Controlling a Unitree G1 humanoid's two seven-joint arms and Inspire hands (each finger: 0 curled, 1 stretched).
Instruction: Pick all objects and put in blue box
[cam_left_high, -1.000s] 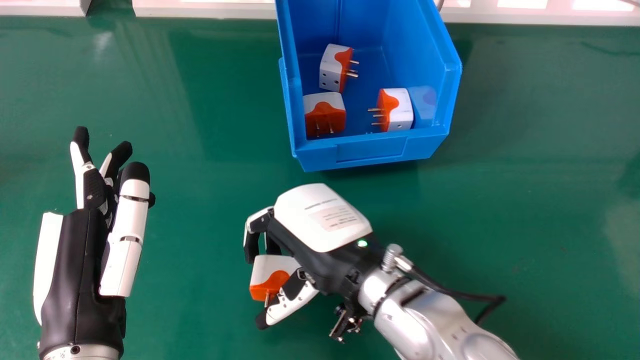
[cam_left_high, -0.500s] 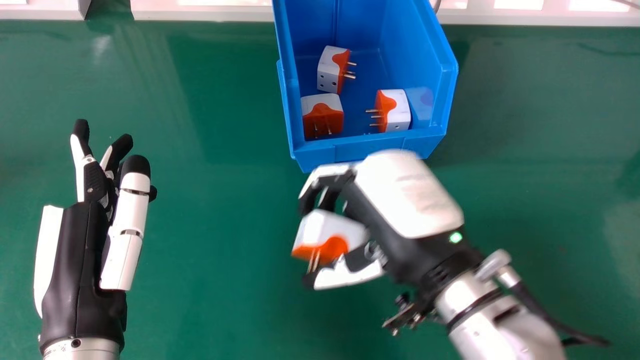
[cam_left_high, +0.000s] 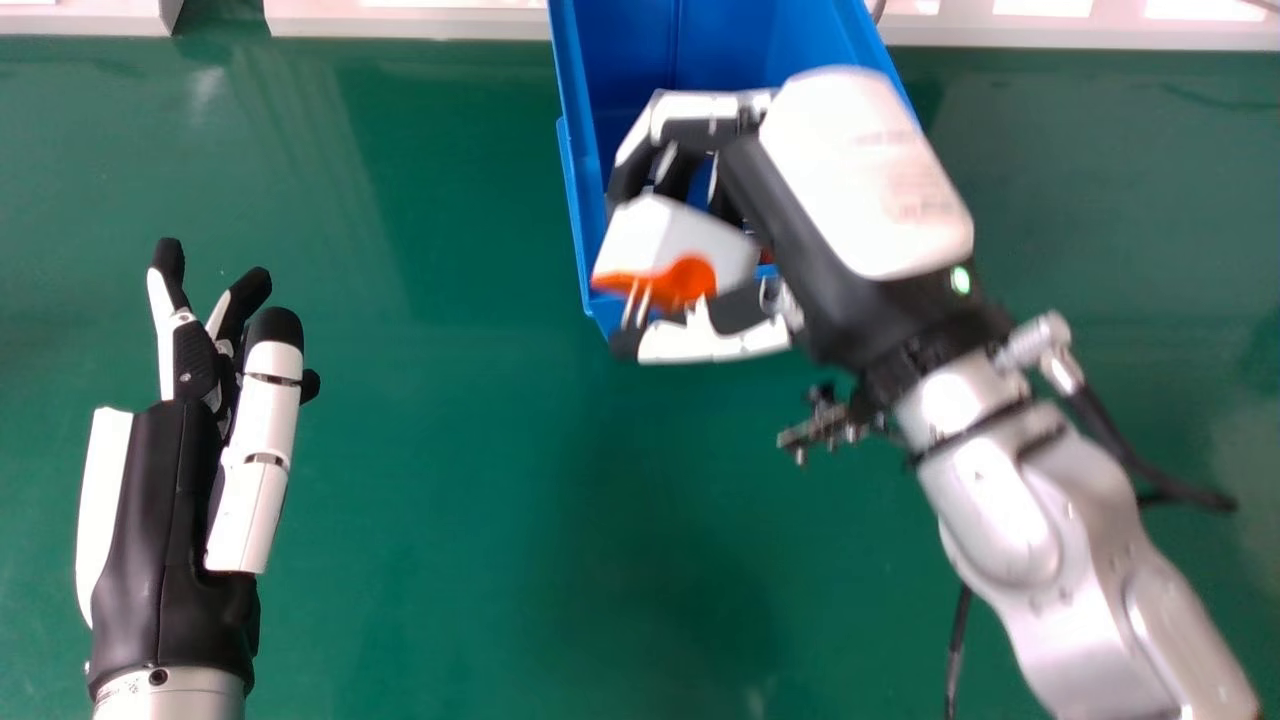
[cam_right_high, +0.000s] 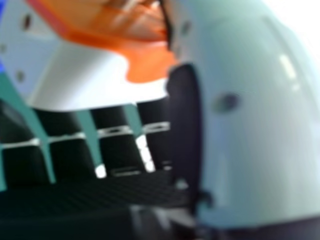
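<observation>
Right hand (cam_left_high: 830, 200): clamped on one plug, with curled fingers along the far side and thumb along the near side. Plug (cam_left_high: 668, 235): white with orange, held between fingers and thumb, out to the left of the palm. Longer side roughly in line from fingertips towards palm; prongs (cam_left_high: 638, 303) aimed back towards the robot, close by the thumb tip.

Blue box (cam_left_high: 573, 190): just beneath or beside the held plug in the head view, with its inside mostly beyond the fingers and to their right. Height of plug over near rim: cannot tell. Behind the fingers, inside the box: a bit of orange (cam_left_high: 768, 257), too little to identify.

Left hand (cam_left_high: 165, 520): idle, fingers apart and relaxed, well left of the right fingers (clearly the farther hand from the box). Green table (cam_left_high: 450, 500): beneath both hands.

Step in hand, by judgement: carrying plug to box, close to the drop. Calls for a shift farther forward and slightly right, past the near wall, then parting of fingers. Possible trouble: prongs or thumb catching the rim, or too early a release, with a fall outside the near left corner.
</observation>
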